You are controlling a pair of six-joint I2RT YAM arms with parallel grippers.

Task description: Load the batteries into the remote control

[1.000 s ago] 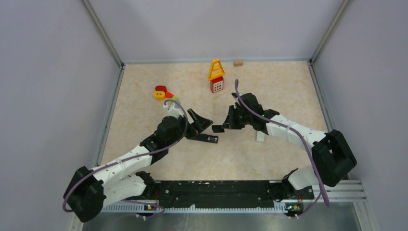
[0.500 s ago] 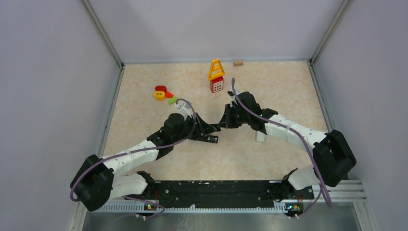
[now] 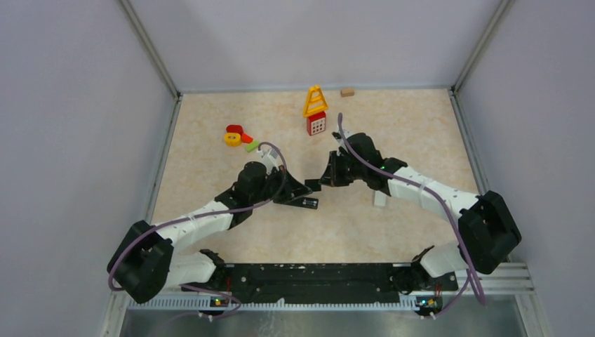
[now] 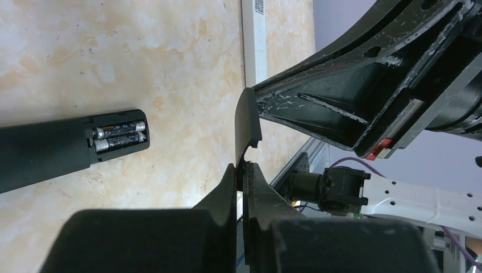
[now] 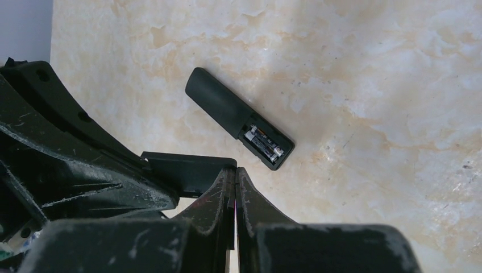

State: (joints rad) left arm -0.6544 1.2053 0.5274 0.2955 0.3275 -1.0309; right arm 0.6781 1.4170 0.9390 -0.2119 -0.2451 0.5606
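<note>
Left jaws are clamped tight on one end of the thin black cover (image 4: 248,122), and the right jaws, pressed almost together, pinch its other end, so the cover hangs between the two above the counter (image 5: 369,85). The remote (image 5: 219,105) lies flat on the counter close by, its bay uncovered, with two batteries (image 5: 264,142) side by side inside.

Remote (image 5: 219,107) flat on table (image 5: 369,85), two batteries (image 5: 263,143) in its open bay; battery cover (image 5: 185,172) pinched by right end effector (image 5: 235,170)
</note>
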